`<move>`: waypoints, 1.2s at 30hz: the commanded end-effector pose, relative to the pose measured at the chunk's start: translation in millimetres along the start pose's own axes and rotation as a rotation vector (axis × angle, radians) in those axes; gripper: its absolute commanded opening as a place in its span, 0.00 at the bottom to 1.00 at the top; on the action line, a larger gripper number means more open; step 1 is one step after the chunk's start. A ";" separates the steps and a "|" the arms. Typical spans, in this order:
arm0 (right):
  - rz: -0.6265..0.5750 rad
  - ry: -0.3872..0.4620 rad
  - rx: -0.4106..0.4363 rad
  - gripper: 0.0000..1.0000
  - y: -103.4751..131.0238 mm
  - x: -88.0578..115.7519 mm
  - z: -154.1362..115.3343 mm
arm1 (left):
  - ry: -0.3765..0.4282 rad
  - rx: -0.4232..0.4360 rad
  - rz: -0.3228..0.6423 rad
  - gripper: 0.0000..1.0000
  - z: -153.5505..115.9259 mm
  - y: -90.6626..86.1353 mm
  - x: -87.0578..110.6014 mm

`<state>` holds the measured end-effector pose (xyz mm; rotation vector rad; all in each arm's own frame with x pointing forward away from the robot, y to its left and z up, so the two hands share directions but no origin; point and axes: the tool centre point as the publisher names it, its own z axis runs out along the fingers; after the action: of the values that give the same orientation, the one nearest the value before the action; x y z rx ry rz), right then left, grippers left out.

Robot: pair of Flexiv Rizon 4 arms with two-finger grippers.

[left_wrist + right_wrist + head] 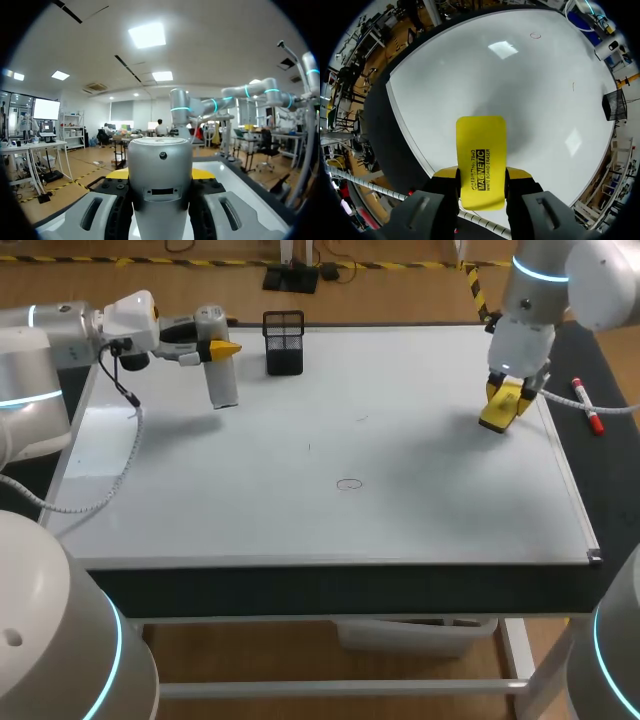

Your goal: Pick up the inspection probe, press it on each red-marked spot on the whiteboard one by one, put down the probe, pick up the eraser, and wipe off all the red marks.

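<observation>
My left gripper (224, 346) is shut on the silver-grey inspection probe (221, 380) and holds it above the whiteboard's (330, 440) far left part. In the left wrist view the probe (160, 185) stands as a thick cylinder between the yellow-tipped fingers (118, 174). My right gripper (506, 398) is shut on the yellow eraser (498, 414) close to the board's right edge. The eraser (481, 150) sticks out ahead of the right gripper (481, 176) over the whiteboard (520, 85). I see the red marks, a faint small ring (348, 484) and thin specks.
A black mesh holder (284, 342) stands at the board's far edge, right of the probe. A red-capped marker (588, 408) lies on the dark strip beyond the board's right edge. The left arm's cable (120, 475) trails over the board's left side.
</observation>
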<state>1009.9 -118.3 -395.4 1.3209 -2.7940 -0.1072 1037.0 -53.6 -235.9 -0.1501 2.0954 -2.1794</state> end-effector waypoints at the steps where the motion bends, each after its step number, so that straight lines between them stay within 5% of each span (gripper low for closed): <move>1: -0.002 0.001 0.002 0.00 -0.2 0.8 -0.9 | 0.001 -0.001 -0.002 0.00 4.0 -1.0 9.2; 36: -0.002 0.001 0.002 0.00 -0.2 0.8 -0.9 | 0.308 0.036 -0.070 0.00 96.9 2.0 151.7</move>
<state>1009.5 -118.5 -395.5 1.3218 -2.7956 -0.1084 902.9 -164.8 -234.5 0.1271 2.2302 -2.4116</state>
